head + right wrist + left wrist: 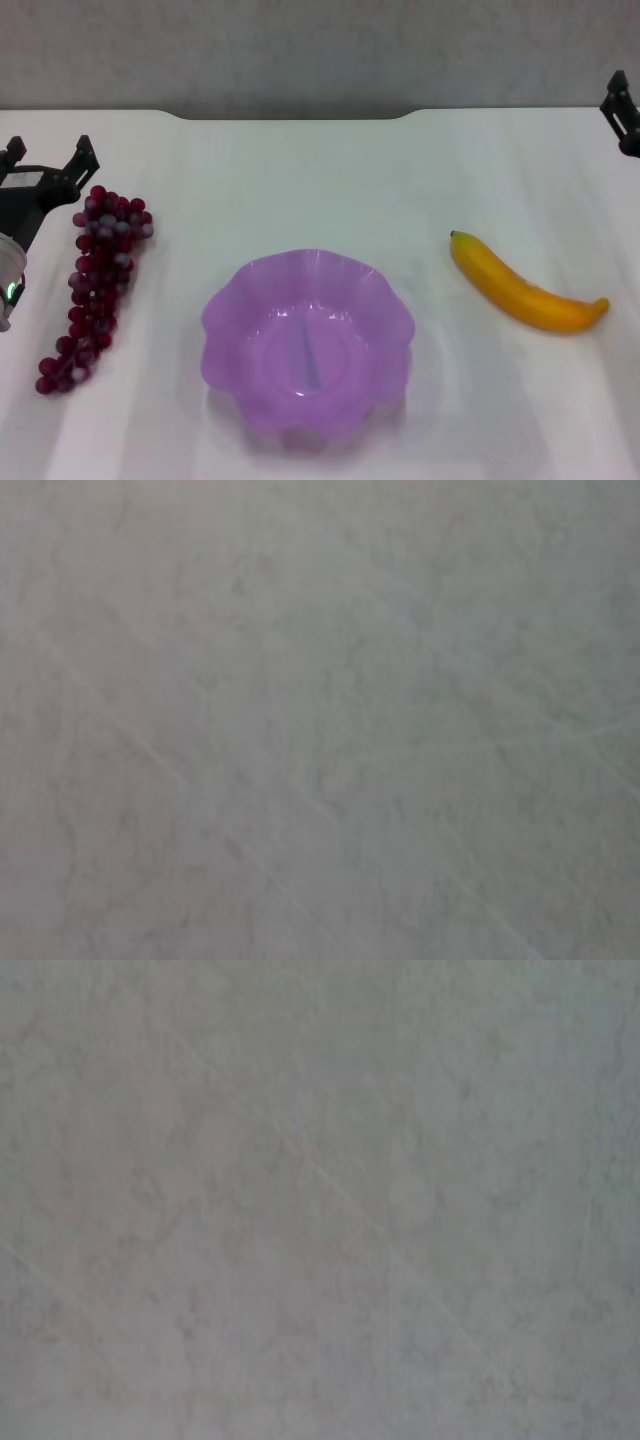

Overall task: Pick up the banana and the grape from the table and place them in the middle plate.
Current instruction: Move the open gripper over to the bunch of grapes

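The grape (93, 285), a long dark red bunch, lies on the white table (320, 180) at the left. My left gripper (50, 155) is open, its two black fingers spread just beside the bunch's far end at the table's left edge. A yellow-orange banana (525, 288) with a dark tip lies at the right. The purple scalloped middle plate (225, 310) sits between them near the front, with nothing in it. My right gripper (625, 110) shows only partly at the far right edge, well behind the banana. Both wrist views show only bare grey surface.
A grey wall (320, 50) runs behind the table's far edge. White tabletop lies between the plate and each fruit.
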Controlling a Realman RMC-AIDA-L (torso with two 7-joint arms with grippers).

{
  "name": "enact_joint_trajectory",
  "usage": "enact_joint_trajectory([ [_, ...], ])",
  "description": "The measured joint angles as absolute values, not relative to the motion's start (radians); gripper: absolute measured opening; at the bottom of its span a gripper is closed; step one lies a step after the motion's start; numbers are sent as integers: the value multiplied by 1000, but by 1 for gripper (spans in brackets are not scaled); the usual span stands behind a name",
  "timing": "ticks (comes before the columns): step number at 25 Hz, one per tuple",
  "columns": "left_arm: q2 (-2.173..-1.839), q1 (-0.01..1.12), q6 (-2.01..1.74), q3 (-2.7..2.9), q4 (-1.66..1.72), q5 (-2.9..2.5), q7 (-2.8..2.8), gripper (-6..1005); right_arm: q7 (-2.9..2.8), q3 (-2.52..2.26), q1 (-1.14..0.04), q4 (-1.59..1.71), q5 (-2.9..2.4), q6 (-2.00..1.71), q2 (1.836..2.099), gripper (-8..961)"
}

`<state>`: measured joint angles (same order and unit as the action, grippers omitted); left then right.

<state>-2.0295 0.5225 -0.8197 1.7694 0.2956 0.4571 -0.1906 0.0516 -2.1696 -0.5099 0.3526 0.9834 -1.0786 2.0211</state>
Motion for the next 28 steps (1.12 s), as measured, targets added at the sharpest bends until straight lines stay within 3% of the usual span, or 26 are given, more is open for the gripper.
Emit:
enact_joint_trajectory([
  [28,-2030,528,-815,1780,296,448,-176,893,-7,-2178,-554,329,975,-994,2014,882],
])
